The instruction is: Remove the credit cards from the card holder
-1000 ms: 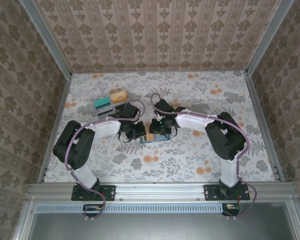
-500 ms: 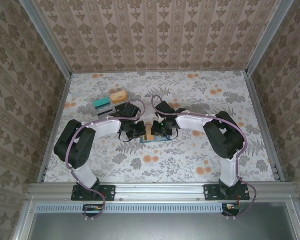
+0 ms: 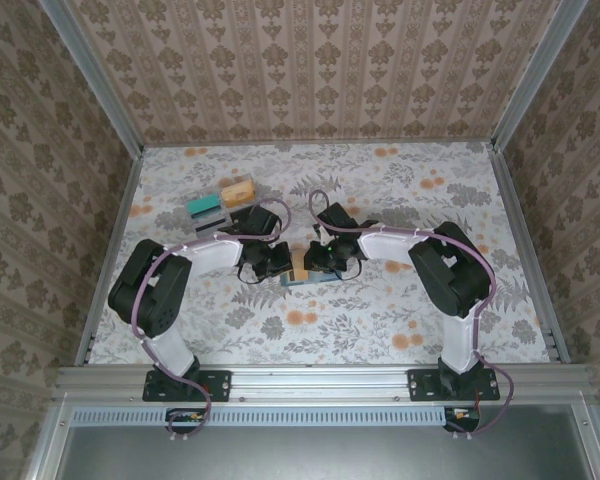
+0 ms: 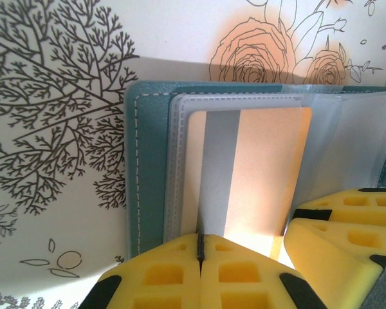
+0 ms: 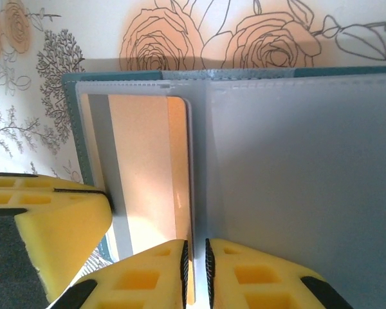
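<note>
The teal card holder (image 4: pixel 148 167) (image 3: pixel 298 282) lies open on the table under both grippers. A tan-orange credit card (image 4: pixel 264 174) with a grey stripe sits in its clear pocket (image 5: pixel 148 161). My left gripper (image 4: pixel 199 243) is shut, and its tips rest on the near edge of that card at the stripe (image 3: pixel 283 263). My right gripper (image 5: pixel 195 254) is part open around a thin clear leaf of the holder that stands edge-on between its pads (image 3: pixel 318 260). Its yellow fingers (image 4: pixel 338 225) show beside the card.
Three loose cards lie at the back left: a teal-green one (image 3: pixel 204 205), a tan-orange one (image 3: pixel 238 190) and a dark one (image 3: pixel 212 223). Patterned walls stand on three sides of the flowered table (image 3: pixel 400 190), with free room to the right.
My right gripper has closed a little and its arm has shifted slightly. The left gripper and the holder have stayed in place.
</note>
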`<state>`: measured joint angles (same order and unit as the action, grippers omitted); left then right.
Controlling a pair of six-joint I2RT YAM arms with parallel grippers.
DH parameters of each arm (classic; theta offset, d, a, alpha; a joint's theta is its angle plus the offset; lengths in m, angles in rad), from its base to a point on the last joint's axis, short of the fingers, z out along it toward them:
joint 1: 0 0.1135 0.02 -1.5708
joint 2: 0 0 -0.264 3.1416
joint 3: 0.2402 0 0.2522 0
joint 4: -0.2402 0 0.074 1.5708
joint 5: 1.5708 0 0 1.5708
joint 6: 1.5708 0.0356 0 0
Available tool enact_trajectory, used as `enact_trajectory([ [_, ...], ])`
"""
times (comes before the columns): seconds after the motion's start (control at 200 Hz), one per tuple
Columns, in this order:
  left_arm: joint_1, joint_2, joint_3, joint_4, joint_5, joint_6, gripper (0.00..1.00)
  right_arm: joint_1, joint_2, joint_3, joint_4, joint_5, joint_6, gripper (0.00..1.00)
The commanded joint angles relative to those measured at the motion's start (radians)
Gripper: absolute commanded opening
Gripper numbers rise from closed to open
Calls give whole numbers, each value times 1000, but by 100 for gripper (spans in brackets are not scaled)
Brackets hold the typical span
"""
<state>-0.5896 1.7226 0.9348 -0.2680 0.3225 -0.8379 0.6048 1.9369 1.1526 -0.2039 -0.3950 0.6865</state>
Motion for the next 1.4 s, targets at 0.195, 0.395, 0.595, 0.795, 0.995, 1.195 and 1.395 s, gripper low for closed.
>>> enact_trajectory([
  [0.195, -9, 64, -13, -82, -34, 16, 7, -5, -1, -24, 39, -41, -5, 20],
  [0.395, -9, 69, -10, -80, -30, 19, 8, -5, 10, -13, 28, -49, -13, 20],
  [0.595, -9, 72, -9, -79, -26, 20, 8, -5, 21, -16, 42, -85, -24, 18],
  [0.795, -9, 75, -10, -74, -25, 22, 8, -4, 6, -36, 87, -121, -25, 13],
  [0.995, -9, 68, -10, -78, -28, 25, 9, -10, -23, -56, 112, -121, -14, 7],
  [1.195, -8, 39, -11, -86, -42, 45, 13, -30, -65, -99, 130, -92, -2, 4],
  [1.395, -6, -19, -3, -61, -11, 56, 15, -48, -72, -129, 135, -78, 1, 1],
])
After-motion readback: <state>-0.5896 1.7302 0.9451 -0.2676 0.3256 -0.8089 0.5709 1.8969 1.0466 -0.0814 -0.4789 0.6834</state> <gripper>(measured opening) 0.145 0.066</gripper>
